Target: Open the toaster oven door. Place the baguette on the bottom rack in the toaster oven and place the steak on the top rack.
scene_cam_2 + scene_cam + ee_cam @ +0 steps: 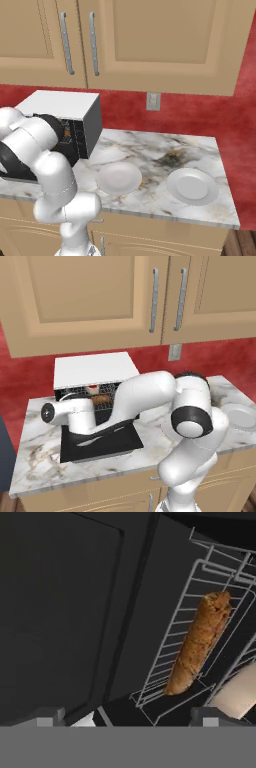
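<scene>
Marble counter (165,150) under tan wall cabinets (90,296), red backsplash (200,112) w/ a grey outlet (153,101). Toaster oven (92,370) sits at the counter's back left, white top; its door (100,443) is dropped flat onto the counter in front. Two white plates (119,177) lie on the counter to the right of the oven, well apart from it.

Arm (145,393) bends low over the open door, hand end pointing at the oven mouth. Gripper (127,718) fingers (45,718) spread about as wide as they go, nothing between them.

Baguette (199,643) lies on a wire rack (172,657) inside (hand view is rolled, so can't say which rack from there). Steak (91,389): a reddish bit in the oven mouth on the upper level, mostly blocked by the arm; rack detail too small to tell.
</scene>
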